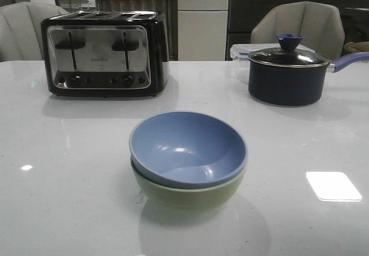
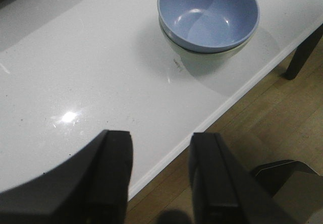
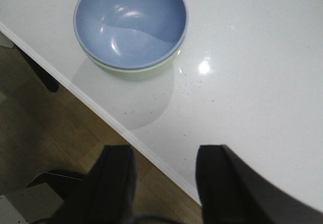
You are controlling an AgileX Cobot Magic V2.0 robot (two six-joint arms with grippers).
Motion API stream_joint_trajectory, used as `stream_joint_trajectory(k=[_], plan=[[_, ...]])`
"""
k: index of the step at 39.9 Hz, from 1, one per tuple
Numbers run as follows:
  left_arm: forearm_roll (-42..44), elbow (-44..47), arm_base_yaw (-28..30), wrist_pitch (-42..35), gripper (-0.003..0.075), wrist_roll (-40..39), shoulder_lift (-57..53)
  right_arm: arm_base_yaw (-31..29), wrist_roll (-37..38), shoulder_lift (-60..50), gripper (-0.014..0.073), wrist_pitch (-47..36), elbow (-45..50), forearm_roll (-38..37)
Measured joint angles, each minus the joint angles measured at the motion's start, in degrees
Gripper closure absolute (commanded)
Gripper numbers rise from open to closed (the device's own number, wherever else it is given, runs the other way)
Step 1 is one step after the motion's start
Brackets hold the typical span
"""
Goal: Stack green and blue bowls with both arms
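- Blue on green: dusty light-blue matte round bowl [image 1: 188,148] sits nested inside the pale sage-green matte round bowl [image 1: 190,191]. Stack looks done, judging from how they lie.
- Blue bowl rides slightly tilted in the green one; the rim gap is wider on one side. Seated well enough, I'd say.
- Stack is on the white glossy table [image 1: 69,169], near its front edge, roughly centred. Chrome four-slot toaster [image 1: 105,53] and dark navy lidded pot with long handle [image 1: 286,73] are well behind, apart from it.
- Left black gripper [image 2: 160,176]: released, jaws spread, nothing between them. It hangs over the table edge, clear of the stack; bowls [image 2: 208,22] lie ahead of the fingertips, not touching.
- Right black gripper [image 3: 164,183]: also released and empty, over the table edge. Bowls [image 3: 130,27] lie ahead of it, well apart.
- Neither arm shows in the front view.
- Left to do: nothing obvious beyond parking the arms.
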Motion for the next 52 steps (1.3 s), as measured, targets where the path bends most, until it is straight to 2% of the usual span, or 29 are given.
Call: stream_joint_trajectory(k=[7, 10, 36, 40, 43, 52], plan=[[0.02, 0.0, 0.0, 0.0, 0.0631, 0.0, 0.0, 0.0, 0.0, 0.0, 0.0482, 0.0, 0.0, 0.0], [0.12, 0.0, 0.0, 0.0, 0.0627, 0.0, 0.0, 0.0, 0.0, 0.0, 0.0543, 0.0, 0.0, 0.0], [-0.24, 0.23, 0.16, 0.04, 0.0627, 0.0, -1.65, 0.0, 0.0, 0.0, 0.0541, 0.0, 0.0, -0.1], [0.63, 0.62, 3.31, -0.05, 0.0627, 0.0, -4.63, 0.0, 0.0, 0.0, 0.0541, 0.0, 0.0, -0.09], [1.72, 2.1, 7.79, -2.2, 0.0627, 0.0, -7.76, 0.0, 0.0, 0.0, 0.0541, 0.0, 0.0, -0.09], [2.2, 13.3, 21.96, -20.63, 0.0627, 0.0, -20.03, 0.0, 0.0, 0.0, 0.0541, 0.0, 0.0, -0.09]])
